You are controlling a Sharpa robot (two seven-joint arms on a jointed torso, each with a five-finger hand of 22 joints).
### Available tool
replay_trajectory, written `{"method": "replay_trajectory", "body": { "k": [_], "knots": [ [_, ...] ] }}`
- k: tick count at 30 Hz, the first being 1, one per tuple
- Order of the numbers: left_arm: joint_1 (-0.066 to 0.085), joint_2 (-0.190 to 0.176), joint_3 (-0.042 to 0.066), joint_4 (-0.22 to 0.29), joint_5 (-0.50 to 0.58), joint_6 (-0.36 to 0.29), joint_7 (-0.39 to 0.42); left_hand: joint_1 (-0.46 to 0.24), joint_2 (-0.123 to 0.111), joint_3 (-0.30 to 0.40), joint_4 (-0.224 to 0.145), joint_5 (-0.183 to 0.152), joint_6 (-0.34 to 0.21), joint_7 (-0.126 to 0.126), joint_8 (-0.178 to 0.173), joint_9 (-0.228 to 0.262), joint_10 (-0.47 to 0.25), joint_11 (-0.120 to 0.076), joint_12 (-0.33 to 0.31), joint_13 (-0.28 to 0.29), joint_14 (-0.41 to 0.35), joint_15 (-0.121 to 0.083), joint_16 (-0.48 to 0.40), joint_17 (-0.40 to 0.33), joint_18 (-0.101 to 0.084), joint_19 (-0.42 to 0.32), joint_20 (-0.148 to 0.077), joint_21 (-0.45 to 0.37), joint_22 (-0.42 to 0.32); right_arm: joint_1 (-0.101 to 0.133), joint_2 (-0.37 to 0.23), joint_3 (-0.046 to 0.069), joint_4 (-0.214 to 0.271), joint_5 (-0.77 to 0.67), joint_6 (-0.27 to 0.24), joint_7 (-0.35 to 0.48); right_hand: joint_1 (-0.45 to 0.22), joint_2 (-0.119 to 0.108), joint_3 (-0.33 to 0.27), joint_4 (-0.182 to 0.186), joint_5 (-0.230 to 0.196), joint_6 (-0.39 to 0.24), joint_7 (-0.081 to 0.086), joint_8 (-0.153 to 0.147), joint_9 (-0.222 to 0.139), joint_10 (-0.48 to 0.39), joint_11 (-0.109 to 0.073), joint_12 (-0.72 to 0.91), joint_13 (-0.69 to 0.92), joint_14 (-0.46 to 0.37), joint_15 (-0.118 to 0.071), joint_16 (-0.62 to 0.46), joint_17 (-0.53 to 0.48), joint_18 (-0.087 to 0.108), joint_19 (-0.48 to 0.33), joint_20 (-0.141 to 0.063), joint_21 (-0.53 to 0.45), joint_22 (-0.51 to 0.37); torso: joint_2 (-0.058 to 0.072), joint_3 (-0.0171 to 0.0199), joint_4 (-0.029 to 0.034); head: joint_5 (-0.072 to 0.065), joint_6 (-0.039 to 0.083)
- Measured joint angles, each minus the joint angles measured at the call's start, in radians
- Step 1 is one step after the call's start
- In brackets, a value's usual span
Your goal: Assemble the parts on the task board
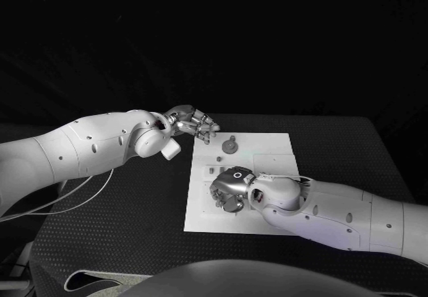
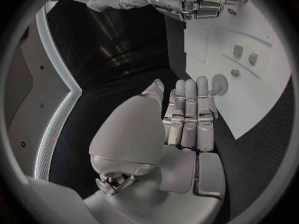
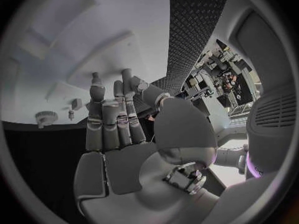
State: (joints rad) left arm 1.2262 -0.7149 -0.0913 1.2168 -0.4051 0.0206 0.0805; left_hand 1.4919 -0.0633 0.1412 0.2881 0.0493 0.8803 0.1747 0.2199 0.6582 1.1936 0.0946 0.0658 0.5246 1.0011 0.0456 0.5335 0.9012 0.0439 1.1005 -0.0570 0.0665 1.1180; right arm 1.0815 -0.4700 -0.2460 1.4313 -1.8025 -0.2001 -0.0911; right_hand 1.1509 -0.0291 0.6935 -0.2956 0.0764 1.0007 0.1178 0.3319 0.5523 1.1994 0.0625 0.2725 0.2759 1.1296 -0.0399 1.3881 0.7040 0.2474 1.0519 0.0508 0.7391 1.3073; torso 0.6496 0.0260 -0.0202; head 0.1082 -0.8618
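Head view has the task board [image 1: 268, 148] lying flat in the middle of the black table [image 1: 357, 142], and a good part of its near half is covered by the right hand [image 1: 230, 189] and its white arm [image 1: 339, 213]. One grey part, a round gear-like piece [image 1: 230, 146], sits near the board's far edge, clear of both hands. Three smaller parts [image 1: 217, 167] lie between it and the right hand; they are too small to make out in shape. Whatever lies under the right hand is hidden. That hand hangs low over the board with its fingers curled downward, and I cannot tell whether they hold anything or touch the plate. In the right wrist view the fingers [image 3: 115, 119] stand straight, close together, nothing between them.

Left hand [image 1: 192, 122] hovers at the board's far left corner, just beside the gear piece. Left wrist view shows its fingers [image 2: 187, 114] extended side by side, empty, their tips close to the round part [image 2: 219, 83]. A loose cable [image 1: 80, 198] trails under the left arm [image 1: 89, 148].
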Motion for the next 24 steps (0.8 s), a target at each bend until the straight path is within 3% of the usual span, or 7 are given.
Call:
{"method": "replay_trajectory", "body": {
  "k": [17,20,24],
  "knots": [
    [0.000,-0.001,0.000,0.001,0.000,0.003,-0.001,0.000,0.000,0.000,0.000,0.000,0.000,0.000,0.000,0.000,0.000,0.000,0.000,0.000,0.000,0.000,0.000,0.000,0.000,0.000,0.000,0.000,0.000,-0.003,0.011,0.002,-0.006,-0.001,0.010,-0.001,0.000,0.000,-0.003,0.001,-0.003,-0.003,0.001,-0.001,0.000,0.001,0.001,-0.003,0.001,-0.003,-0.001,0.000,0.002,0.000,-0.001,0.002,0.000,0.000,0.000,0.0000,-0.0005,-0.002,-0.003],
    [0.000,-0.001,0.000,0.001,0.000,0.004,-0.001,0.000,0.000,0.000,0.000,0.000,0.000,0.000,0.000,0.000,0.000,0.000,0.000,0.000,0.000,0.000,0.000,0.000,0.007,0.000,0.000,0.000,0.000,-0.003,0.010,0.002,-0.006,0.005,0.010,-0.001,0.012,-0.019,-0.014,0.006,-0.003,-0.020,0.017,-0.016,0.013,-0.023,0.014,-0.019,0.004,-0.012,0.008,0.000,0.004,0.000,-0.003,0.003,0.000,0.000,0.000,0.0000,-0.0005,-0.002,-0.004],
    [0.000,-0.002,0.000,0.001,0.000,0.006,-0.002,0.000,0.000,0.000,0.000,0.000,0.000,0.000,0.000,0.000,0.000,0.000,0.000,0.000,0.000,0.000,0.000,0.000,0.009,0.000,0.000,0.000,-0.001,-0.004,0.004,0.001,-0.004,0.016,0.009,0.000,-0.026,-0.086,-0.024,0.015,-0.002,-0.063,0.028,-0.040,0.010,-0.056,0.028,-0.042,-0.003,-0.027,0.014,0.000,0.008,0.008,-0.007,0.007,0.000,0.000,0.000,0.0000,-0.0004,-0.002,-0.004]
  ]
}}
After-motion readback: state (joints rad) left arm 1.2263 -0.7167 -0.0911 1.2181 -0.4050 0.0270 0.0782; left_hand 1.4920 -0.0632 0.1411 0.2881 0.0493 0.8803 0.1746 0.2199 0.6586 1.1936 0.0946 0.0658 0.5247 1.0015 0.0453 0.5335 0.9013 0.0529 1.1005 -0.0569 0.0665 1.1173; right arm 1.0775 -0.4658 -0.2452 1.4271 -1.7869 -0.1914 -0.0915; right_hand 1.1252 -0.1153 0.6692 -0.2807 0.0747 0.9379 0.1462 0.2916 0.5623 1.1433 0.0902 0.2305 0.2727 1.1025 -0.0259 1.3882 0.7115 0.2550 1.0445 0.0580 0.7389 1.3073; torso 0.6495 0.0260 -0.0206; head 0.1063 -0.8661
